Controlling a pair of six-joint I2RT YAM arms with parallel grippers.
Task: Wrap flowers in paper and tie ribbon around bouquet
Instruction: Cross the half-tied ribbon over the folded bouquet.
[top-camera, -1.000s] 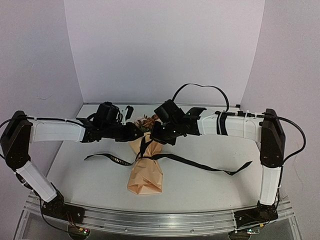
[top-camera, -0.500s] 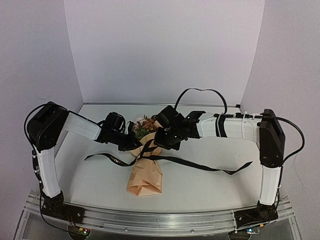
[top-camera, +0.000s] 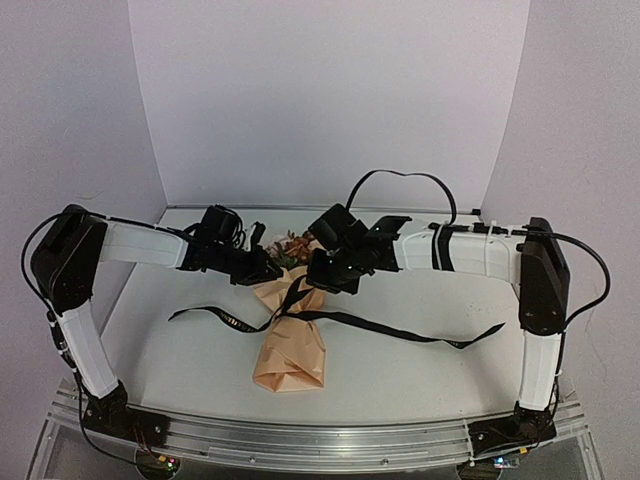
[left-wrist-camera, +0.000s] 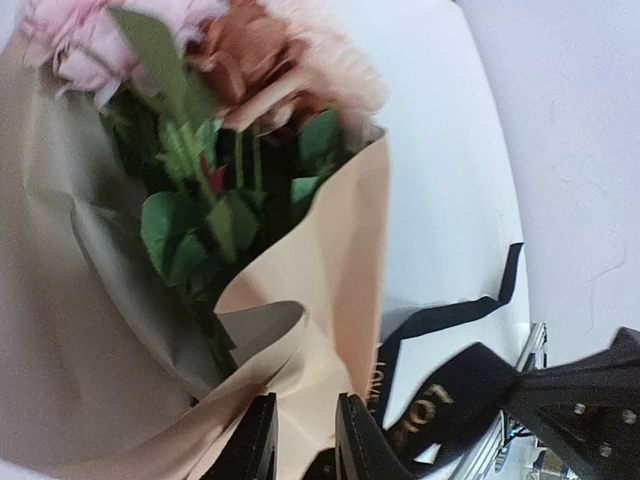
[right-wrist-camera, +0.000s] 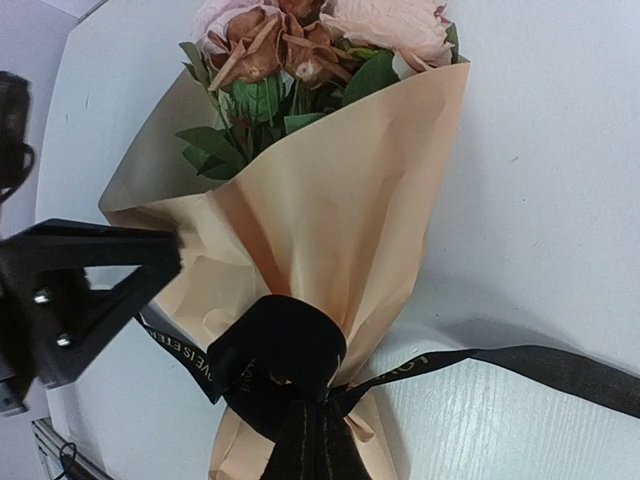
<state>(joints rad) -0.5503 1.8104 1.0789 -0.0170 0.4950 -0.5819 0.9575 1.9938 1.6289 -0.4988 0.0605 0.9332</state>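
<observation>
Bouquet lies mid-bench, blooms toward the far wall. Ribbon looped round its waist, tails trailing left and right. Right hand pressed together, pinching ribbon above the loop. Left hand slightly spread at paper edge.

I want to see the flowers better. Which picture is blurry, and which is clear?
Left wrist: the flowers are blurry, especially the top blooms. Right wrist: clear, the ribbon lettering shows, soft shadow beside the bouquet. Top external: evenly lit, but flowers tiny.
</observation>
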